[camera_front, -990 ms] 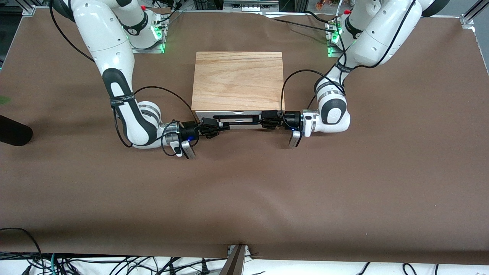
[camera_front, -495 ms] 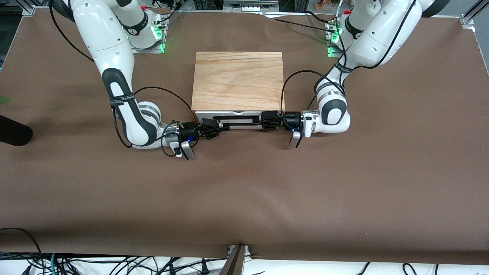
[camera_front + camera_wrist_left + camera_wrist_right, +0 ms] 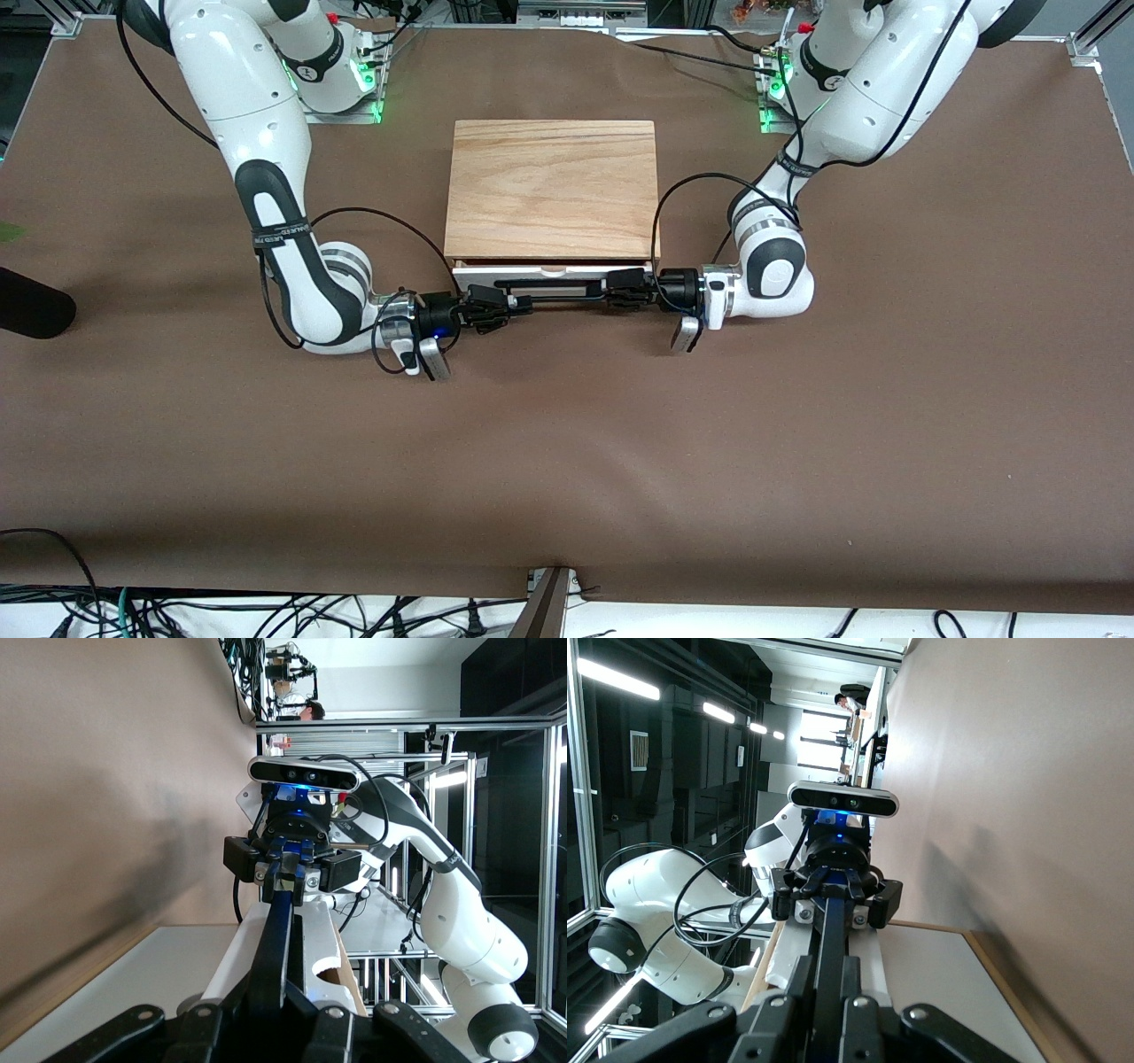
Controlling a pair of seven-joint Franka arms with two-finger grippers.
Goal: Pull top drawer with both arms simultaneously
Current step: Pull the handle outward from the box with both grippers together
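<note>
The top drawer (image 3: 549, 283) has a white front and stands slightly out of the wooden box (image 3: 551, 186), toward the front camera. A thin strip of reddish wood (image 3: 549, 262) shows inside it. Its black bar handle (image 3: 558, 298) runs along the front. My right gripper (image 3: 516, 307) is shut on the handle's end toward the right arm. My left gripper (image 3: 614, 293) is shut on the other end. In the left wrist view my gripper (image 3: 276, 1020) clamps the handle bar (image 3: 273, 943). In the right wrist view my gripper (image 3: 830, 1014) clamps the handle bar (image 3: 830, 939) beside the white front (image 3: 921, 979).
The box sits mid-table on a brown cloth (image 3: 567, 461). Both arm bases (image 3: 337, 71) stand at the table edge farthest from the front camera. A dark object (image 3: 31, 306) lies at the right arm's end of the table. Cables (image 3: 177, 611) hang along the table edge nearest the front camera.
The drawer has slid a little out of the box toward the front camera. Both grippers moved with it, still shut on the handle.
</note>
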